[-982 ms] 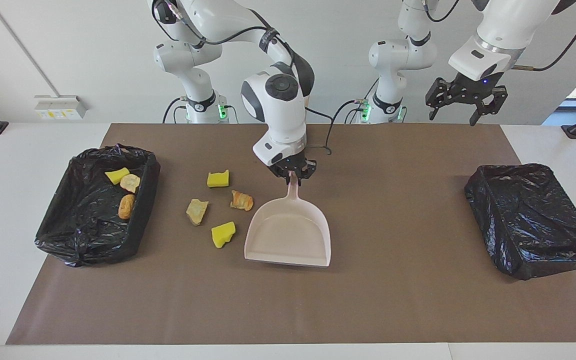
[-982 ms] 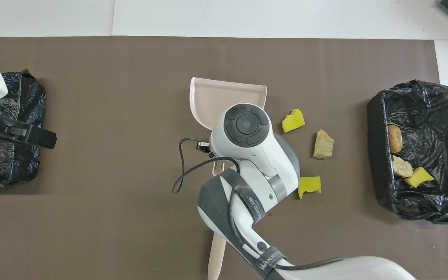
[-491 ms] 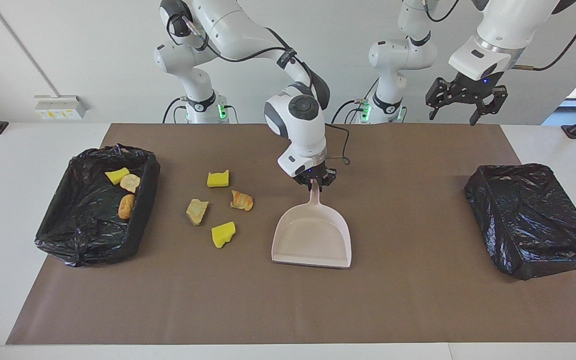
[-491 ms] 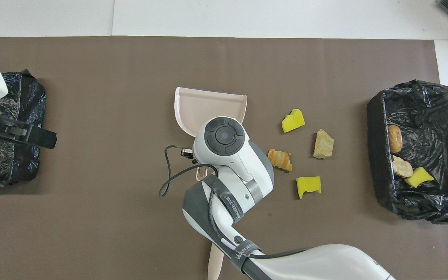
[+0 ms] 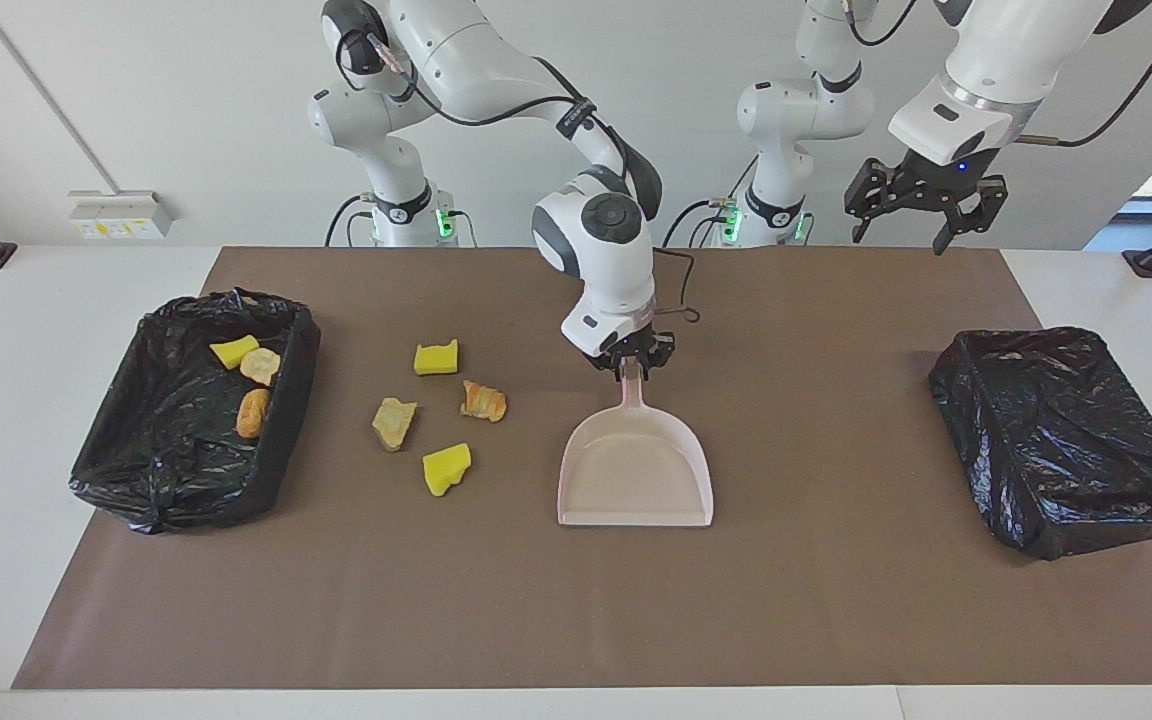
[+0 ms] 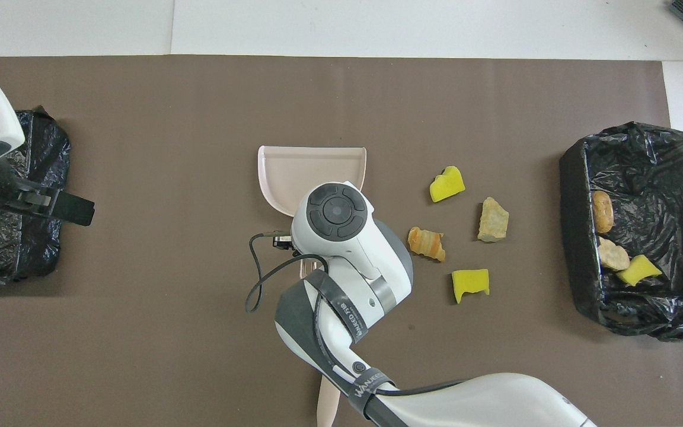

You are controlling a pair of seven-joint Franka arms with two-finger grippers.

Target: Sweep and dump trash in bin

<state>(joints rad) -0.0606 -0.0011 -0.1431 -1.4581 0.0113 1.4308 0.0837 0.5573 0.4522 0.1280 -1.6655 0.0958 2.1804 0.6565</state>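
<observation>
The pale pink dustpan (image 5: 636,470) (image 6: 312,172) lies flat mid-table, mouth pointing away from the robots. My right gripper (image 5: 633,362) is at the tip of its handle. Several pieces of trash lie loose on the mat between dustpan and bin: a yellow chunk (image 5: 436,357) (image 6: 471,283), a brown piece (image 5: 483,400) (image 6: 427,243), a tan piece (image 5: 394,422) (image 6: 492,219) and another yellow chunk (image 5: 446,468) (image 6: 447,184). The black-lined bin (image 5: 291,400) (image 6: 575,249) at the right arm's end holds three more pieces. My left gripper (image 5: 921,205) hangs open and waits.
A second black-lined bin (image 5: 1066,440) sits at the left arm's end, under the raised left gripper in the overhead view. A beige handle (image 6: 326,406) lies on the mat by the robots' edge, partly covered by the right arm. A brown mat (image 5: 836,600) covers the table.
The right arm slid the dustpan toward the left arm's end, away from the loose trash, and squared it up. The brown piece is uncovered in the overhead view. The left gripper barely shifted.
</observation>
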